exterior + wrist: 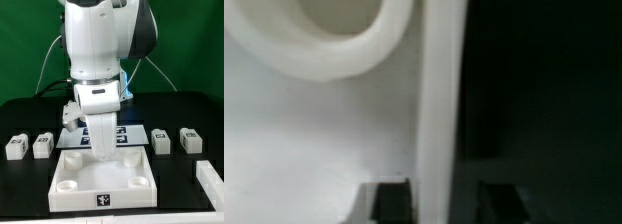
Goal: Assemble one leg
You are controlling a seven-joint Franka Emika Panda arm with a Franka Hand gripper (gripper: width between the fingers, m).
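The large white square plate (104, 178) with round corner sockets lies at the front of the table. My gripper (101, 150) stands at the plate's back edge. In the wrist view the gripper (441, 200) straddles the plate's raised edge wall (439, 110), with one dark finger (390, 202) inside the plate and the other outside, both close against the wall. One round socket (327, 35) shows beside it. Small white legs with marker tags lie on the table: two at the exterior view's left (15, 147) (42, 145) and others at its right (160, 141) (190, 140).
The marker board (133, 133) lies flat behind the plate, partly hidden by the arm. Another white part (211, 181) lies at the exterior view's right edge. The tabletop is black, with a green backdrop behind it.
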